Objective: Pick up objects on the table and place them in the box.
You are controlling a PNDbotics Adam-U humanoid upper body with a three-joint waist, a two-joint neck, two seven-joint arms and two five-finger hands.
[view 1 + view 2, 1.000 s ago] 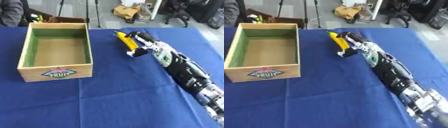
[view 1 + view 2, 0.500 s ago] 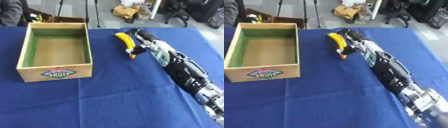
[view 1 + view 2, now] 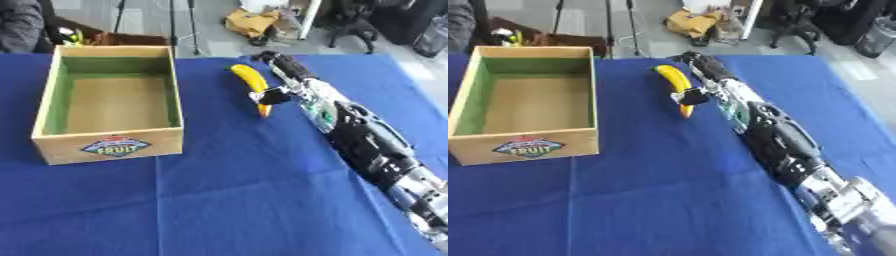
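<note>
Yellow curved banana (image 3: 251,86) lies on the blue cloth tabletop (image 3: 219,200) beside the wooden fruit box (image 3: 109,102), with the right hand (image 3: 284,80) open beside it, so grip it and lift it slowly and level.

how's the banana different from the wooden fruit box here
The banana is small, yellow and curved; the wooden fruit box is far larger, tan and square-cornered with a green-tinted inside. The banana lies beside the right hand, whose thumb crosses its near end; nothing touches the box. The banana is a solid item, while the box is an open container showing only its bare floor. Both rest on the blue tablecloth.
</note>
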